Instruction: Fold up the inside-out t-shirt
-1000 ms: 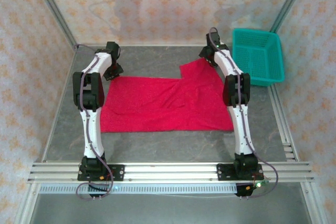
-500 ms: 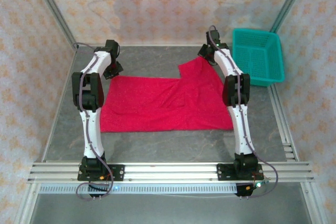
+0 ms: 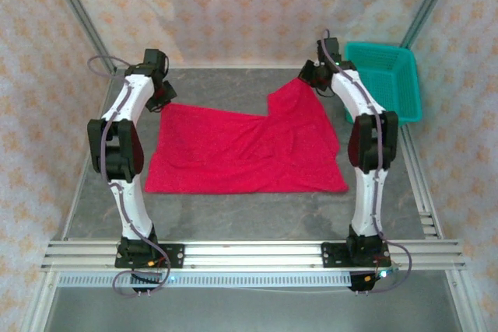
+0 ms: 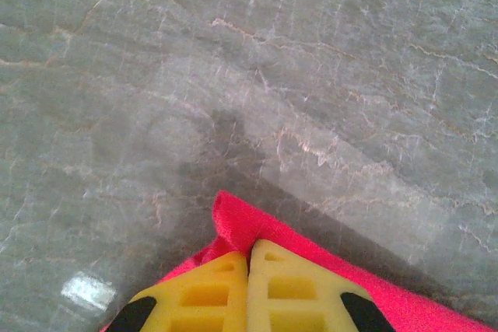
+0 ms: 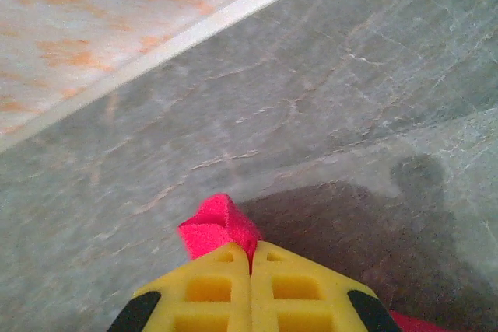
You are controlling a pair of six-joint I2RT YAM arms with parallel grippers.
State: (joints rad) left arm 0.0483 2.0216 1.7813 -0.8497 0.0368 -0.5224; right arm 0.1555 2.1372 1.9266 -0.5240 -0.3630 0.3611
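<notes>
My left end effector was clamped on the eleven-o'clock corner of the red t-shirt and my right end effector on the one-o'clock corner. Wrist views showed worktop beyond.

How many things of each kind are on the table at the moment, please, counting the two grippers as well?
red t-shirt: 1
teal basket: 1
grippers: 2, the left gripper and the right gripper, each shut on a corner of the red t-shirt
Total: 4
</notes>
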